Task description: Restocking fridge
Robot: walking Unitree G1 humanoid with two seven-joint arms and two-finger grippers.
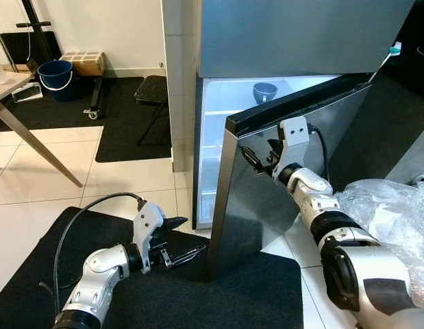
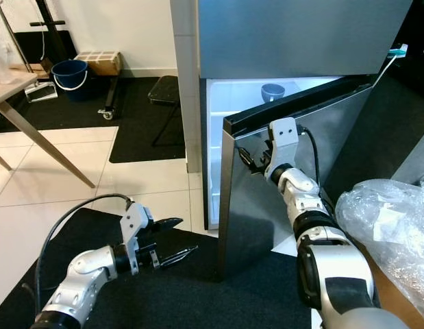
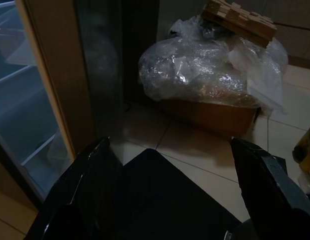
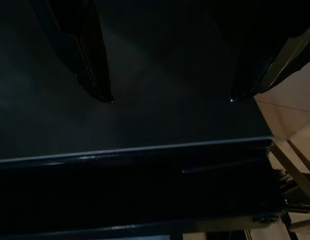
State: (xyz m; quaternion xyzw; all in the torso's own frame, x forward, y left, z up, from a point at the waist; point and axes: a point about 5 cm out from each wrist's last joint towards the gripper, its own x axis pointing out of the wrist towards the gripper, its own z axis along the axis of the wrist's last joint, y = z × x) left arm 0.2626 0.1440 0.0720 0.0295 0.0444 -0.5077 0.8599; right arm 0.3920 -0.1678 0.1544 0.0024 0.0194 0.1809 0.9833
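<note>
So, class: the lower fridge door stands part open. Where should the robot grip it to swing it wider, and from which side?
Probably the fridge door's free vertical edge near its top corner, farthest from the hinge. Come from the robot's left, the open-gap side, hooking the right gripper around the edge; its jaws are spread against the flat, handleless steel face.

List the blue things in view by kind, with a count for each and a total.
Bowl on the fridge shelf: 1
Bucket on the floor by the wall: 1
Total: 2
</note>
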